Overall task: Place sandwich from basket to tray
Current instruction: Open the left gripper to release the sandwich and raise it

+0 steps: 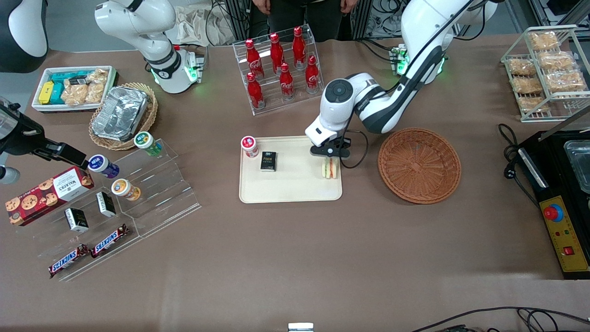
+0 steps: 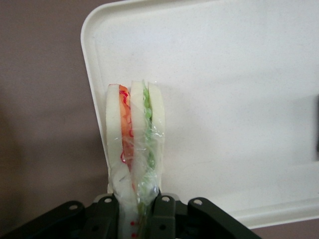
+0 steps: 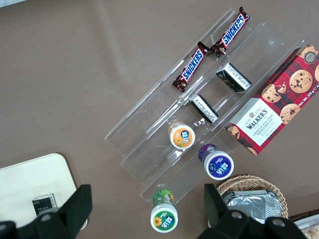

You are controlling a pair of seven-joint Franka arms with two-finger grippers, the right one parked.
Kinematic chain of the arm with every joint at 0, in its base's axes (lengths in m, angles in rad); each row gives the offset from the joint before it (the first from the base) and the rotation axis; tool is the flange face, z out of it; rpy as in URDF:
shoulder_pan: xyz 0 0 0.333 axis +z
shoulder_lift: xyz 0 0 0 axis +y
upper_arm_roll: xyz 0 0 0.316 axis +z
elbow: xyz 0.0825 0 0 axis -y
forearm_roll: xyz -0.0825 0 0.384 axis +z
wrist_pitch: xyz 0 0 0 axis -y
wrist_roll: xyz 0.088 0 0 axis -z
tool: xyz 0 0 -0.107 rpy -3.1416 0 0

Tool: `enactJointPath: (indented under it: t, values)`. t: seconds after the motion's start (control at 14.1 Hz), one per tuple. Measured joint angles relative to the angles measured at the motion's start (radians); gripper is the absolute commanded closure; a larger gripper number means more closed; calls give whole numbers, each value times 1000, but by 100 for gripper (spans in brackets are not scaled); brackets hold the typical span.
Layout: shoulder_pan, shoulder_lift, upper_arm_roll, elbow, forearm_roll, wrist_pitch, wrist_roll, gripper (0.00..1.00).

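Brown cloth covers the whole table (image 1: 286,258). Nearest the front camera, toward the parked arm's end, two Snickers bars (image 1: 87,252) lie on a clear stepped stand (image 1: 152,193) with two small black boxes (image 1: 87,212) and three little tubs (image 1: 125,189); a cookie box (image 1: 46,194) leans at its edge. Level with the jaws sits one tray (image 1: 295,191), holding a red-lidded tub (image 1: 249,146), a black box (image 1: 268,161) and the sandwich (image 1: 329,168). The gripper (image 1: 330,157) is right over the sandwich at the tray's edge toward the working arm, jaws clamped on the wedge's narrow end; in the wrist view the sandwich (image 2: 134,144) is held on edge just over the tray (image 2: 229,89). Just beside the jaws, toward the working arm's end, the basket (image 1: 419,165) holds nothing. Farther off stand six cola bottles (image 1: 281,64) in a clear rack, a tan basket (image 1: 122,117) holding a foil pan, a white bin (image 1: 73,87) of snacks, and a wire rack (image 1: 544,69) of pastry bags.
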Motion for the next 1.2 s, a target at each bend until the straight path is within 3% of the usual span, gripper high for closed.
enactJointPath:
  t: [0.14, 0.21, 0.28, 0.35, 0.78, 1.2]
  values:
    - [-23, 13, 19, 2, 1, 27, -8, 100]
    - [-28, 19, 21, 2, 1, 40, -10, 88]
    - [-31, 24, 23, 3, 1, 48, -11, 19]
    - [-32, 27, 24, 5, 1, 52, -12, 0]
    - [-29, 9, 31, 62, 2, 9, -12, 0]
    - [-4, -274, 34, 241, 2, -345, -20, 0]
